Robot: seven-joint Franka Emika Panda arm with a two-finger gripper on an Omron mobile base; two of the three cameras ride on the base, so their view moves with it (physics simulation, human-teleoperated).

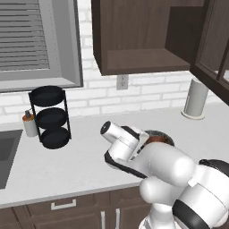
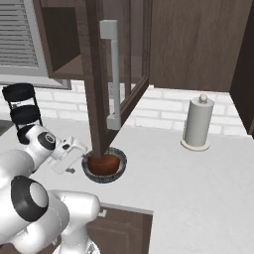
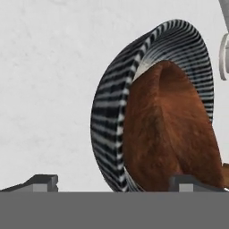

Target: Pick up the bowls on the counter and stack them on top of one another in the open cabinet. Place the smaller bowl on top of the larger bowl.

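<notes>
The hand (image 3: 114,181) is hovering low over the tabletop (image 1: 80,165) with its two fingertips (image 3: 42,181) standing wide apart and nothing between them; one tip is lying over bare tabletop and the other is sitting just in front of the smaller bowl (image 3: 172,134). In the hand view the smaller bowl, reddish-brown, is nesting inside the larger bowl (image 3: 112,129), whose outer wall is showing dark and pale stripes; both are appearing rolled onto their side because the camera is rolled. In the right base view the hand (image 2: 74,154) is reaching just beside the left rim of the larger bowl (image 2: 104,174), not touching it as far as can be seen. Both bowls are round, so no long axis applies; they are sitting upright on the tabletop, openings facing up, the smaller bowl (image 2: 105,164) centred in the larger. In the left base view the arm is covering most of the stack, and only part of the larger bowl's rim (image 1: 162,134) and part of the smaller bowl are showing. The open cabinet (image 1: 143,60) is hanging above, its shelf bare, and its glass-paned door (image 2: 116,74) is swinging out over the bowls. A paper towel roll (image 2: 198,121) is standing upright well to the right, a black three-tier rack (image 1: 50,117) to the left with a small bottle (image 1: 29,124) just beside it. No labels or writing are readable.
</notes>
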